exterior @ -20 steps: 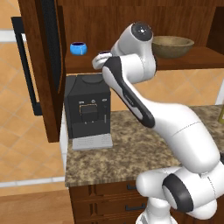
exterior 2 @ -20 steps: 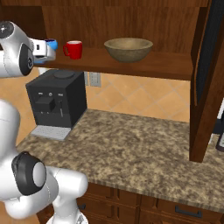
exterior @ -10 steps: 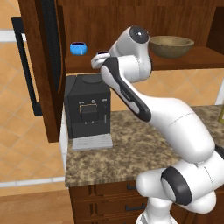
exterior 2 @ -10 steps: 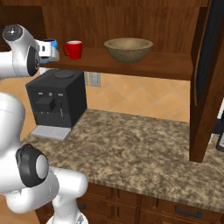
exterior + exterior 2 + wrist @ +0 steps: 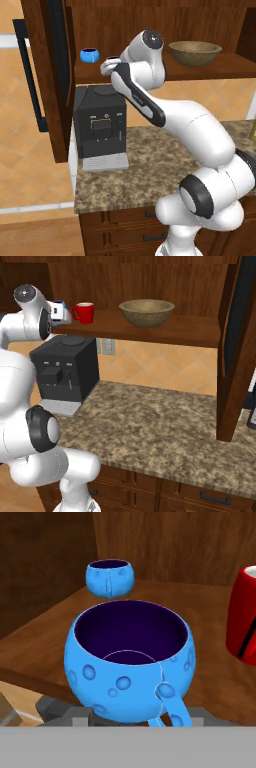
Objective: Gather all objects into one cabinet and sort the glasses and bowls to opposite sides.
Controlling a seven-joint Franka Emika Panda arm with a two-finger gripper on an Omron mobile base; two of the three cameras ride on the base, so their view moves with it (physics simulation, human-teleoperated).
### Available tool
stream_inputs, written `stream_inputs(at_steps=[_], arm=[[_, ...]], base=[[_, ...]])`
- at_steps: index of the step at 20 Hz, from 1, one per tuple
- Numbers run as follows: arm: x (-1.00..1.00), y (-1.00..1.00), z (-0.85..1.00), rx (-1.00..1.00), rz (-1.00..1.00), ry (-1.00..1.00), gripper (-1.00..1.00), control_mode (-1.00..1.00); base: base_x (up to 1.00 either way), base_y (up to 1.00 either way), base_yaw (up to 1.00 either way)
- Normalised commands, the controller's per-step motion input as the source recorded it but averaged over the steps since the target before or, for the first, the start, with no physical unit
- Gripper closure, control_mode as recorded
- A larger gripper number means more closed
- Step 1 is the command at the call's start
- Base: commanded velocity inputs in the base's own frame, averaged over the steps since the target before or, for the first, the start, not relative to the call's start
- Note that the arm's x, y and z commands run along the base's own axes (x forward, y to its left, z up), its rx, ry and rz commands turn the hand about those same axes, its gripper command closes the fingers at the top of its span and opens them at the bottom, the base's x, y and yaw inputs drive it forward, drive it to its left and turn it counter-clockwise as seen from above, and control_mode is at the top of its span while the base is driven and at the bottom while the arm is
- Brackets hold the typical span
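Blue mug (image 5: 129, 662) sits gripped in the pincer (image 5: 125, 714) above the cabinet shelf (image 5: 200, 602), second blue mug (image 5: 110, 577) beyond, red cup (image 5: 245, 622) beside, evidently to group the glasses.

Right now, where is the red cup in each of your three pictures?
Right base view: the red cup is upper left, on the shelf, left of the bowl.
Hand view: right edge, cut off, right of the near mug.
Left base view: the arm covers its spot, right of the far mug.
Shared landmark: the wooden shelf it stands on.
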Motion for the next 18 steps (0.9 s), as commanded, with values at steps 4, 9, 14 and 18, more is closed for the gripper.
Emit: stream_inputs(at_steps=[4, 9, 14, 18], arm=[[0.42, 0.08, -0.01, 0.03, 0.01, 0.01, 1.0, -1.0], [0.54, 0.18, -0.01, 0.02, 0.0, 0.02, 1.0, -1.0], [0.45, 0.25, -0.04, 0.01, 0.0, 0.02, 1.0, -1.0], [0.43, 0.25, -0.1, 0.0, 0.01, 0.01, 1.0, -1.0]], base=[[0.0, 0.0, 0.0], [0.0, 0.0, 0.0], [0.0, 0.0, 0.0], [0.0, 0.0, 0.0]])
